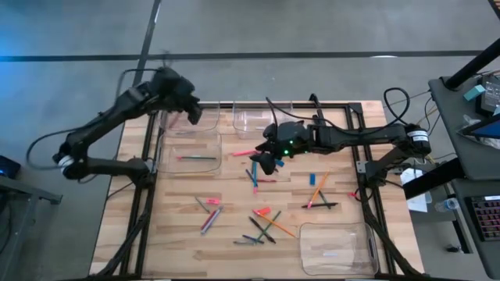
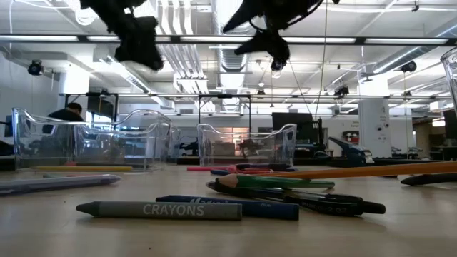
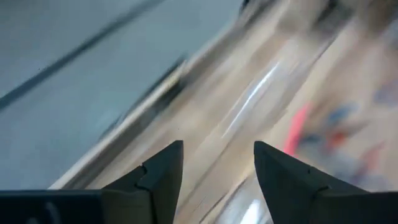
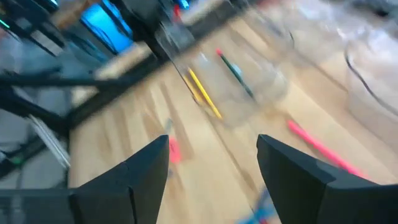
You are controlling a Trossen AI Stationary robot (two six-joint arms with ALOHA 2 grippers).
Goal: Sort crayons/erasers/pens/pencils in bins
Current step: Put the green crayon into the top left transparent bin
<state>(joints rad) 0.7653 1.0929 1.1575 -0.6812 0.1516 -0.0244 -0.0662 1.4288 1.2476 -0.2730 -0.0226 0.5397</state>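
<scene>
Crayons, pens and pencils [image 1: 262, 222] lie scattered on the middle of the wooden table, with small erasers [image 1: 312, 179] among them. Clear bins stand at the far left [image 1: 187, 125], far middle [image 1: 251, 119], left [image 1: 191, 156] and near right [image 1: 336, 248]. The left bin holds a yellow pencil [image 4: 202, 93] and a green one. My left gripper [image 1: 190, 109] [image 3: 217, 149] hangs open above the far left bin, nothing between its fingers. My right gripper [image 1: 262, 160] [image 4: 214, 143] is open above the table's middle, over a pink stick [image 1: 244, 153], holding nothing.
A black metal frame [image 1: 355, 148] runs round the table's edges. In the low view a grey crayon [image 2: 161, 209] and a green pencil [image 2: 278, 183] lie near the front edge. A person [image 2: 68, 113] sits in the room behind. Bare wood lies at the near left [image 1: 156, 234].
</scene>
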